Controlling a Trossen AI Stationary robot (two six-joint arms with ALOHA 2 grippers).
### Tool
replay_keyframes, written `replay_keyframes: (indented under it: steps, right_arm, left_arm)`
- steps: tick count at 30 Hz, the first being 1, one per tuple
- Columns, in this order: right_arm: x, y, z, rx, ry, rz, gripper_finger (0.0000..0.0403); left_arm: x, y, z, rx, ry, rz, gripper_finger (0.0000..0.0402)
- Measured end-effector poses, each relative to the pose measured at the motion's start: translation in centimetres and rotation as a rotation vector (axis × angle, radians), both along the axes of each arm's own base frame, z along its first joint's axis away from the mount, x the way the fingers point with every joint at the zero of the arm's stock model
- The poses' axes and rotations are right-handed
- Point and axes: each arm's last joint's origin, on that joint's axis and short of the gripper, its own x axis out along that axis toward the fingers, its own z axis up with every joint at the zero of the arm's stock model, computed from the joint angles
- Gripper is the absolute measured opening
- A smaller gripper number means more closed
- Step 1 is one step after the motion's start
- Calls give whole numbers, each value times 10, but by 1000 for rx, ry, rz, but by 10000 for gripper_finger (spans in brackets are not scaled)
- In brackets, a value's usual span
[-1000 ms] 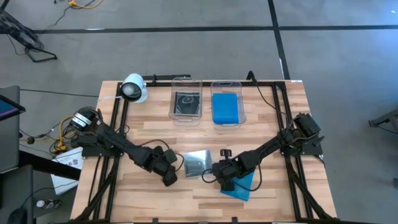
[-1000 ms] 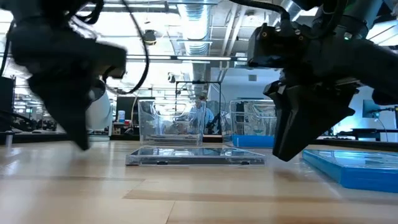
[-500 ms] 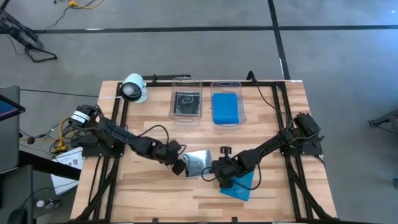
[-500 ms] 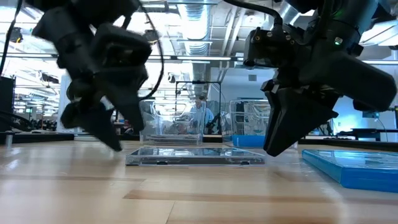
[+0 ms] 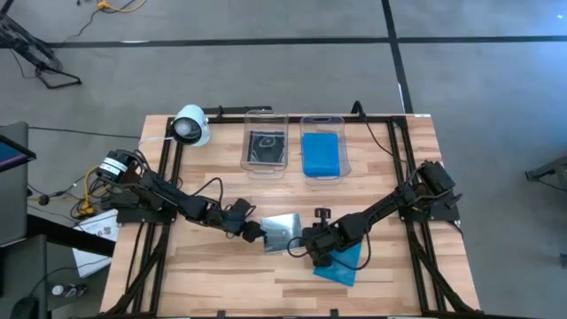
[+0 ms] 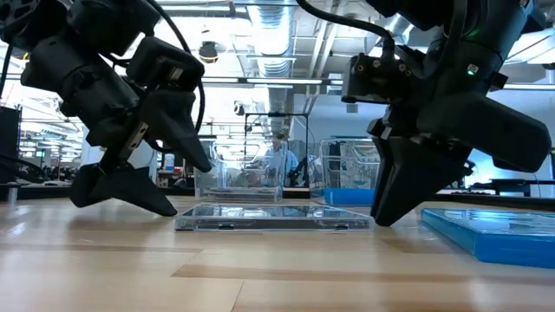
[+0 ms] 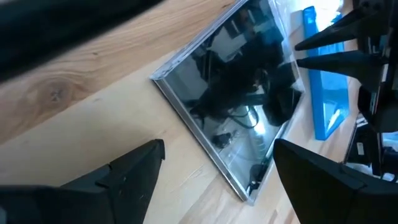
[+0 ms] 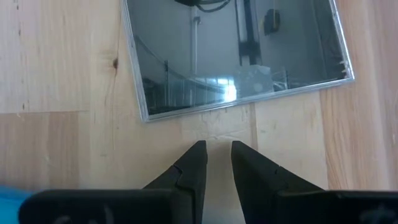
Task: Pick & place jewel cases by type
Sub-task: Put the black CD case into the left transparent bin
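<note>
A clear jewel case (image 5: pixel 283 232) (image 6: pixel 273 217) lies flat on the wooden table, mirroring the ceiling. My left gripper (image 5: pixel 254 234) (image 7: pixel 217 158) is open wide at the case's left edge, low and slanting down, with its fingers short of the case (image 7: pixel 236 99). My right gripper (image 5: pixel 309 249) (image 8: pixel 217 146) points down just off the case's right near edge (image 8: pixel 205 112), with only a narrow slit between its fingers. A blue jewel case (image 5: pixel 344 264) (image 6: pixel 494 232) lies flat under the right arm.
Two clear tubs stand at the far side: the left tub (image 5: pixel 266 142) holds a clear/black case, the right tub (image 5: pixel 321 152) a blue one. A white round device (image 5: pixel 190 126) sits at the far left. Black frame rails (image 5: pixel 168 177) run along the table's sides.
My left gripper has turned at the clear case's left edge. It has stayed low and tipped from pointing down to a shallow slant. The case has stayed put, and my right gripper has barely shifted.
</note>
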Motion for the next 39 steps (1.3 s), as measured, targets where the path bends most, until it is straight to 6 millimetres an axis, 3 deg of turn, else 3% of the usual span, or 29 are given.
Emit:
replay_keyframes:
  steps: [20, 29, 39]
  right_arm:
    - [6, -2, 0, 15, -42, -7, 70]
    - [10, -6, 0, 29, -65, -21, 70]
    - [10, -6, 0, 32, -67, -19, 70]
  left_arm:
    - [6, 11, 2, -87, -42, 165, 308]
    - [5, 5, 1, -150, -35, 196, 307]
    - [22, -4, -8, -155, -3, 175, 307]
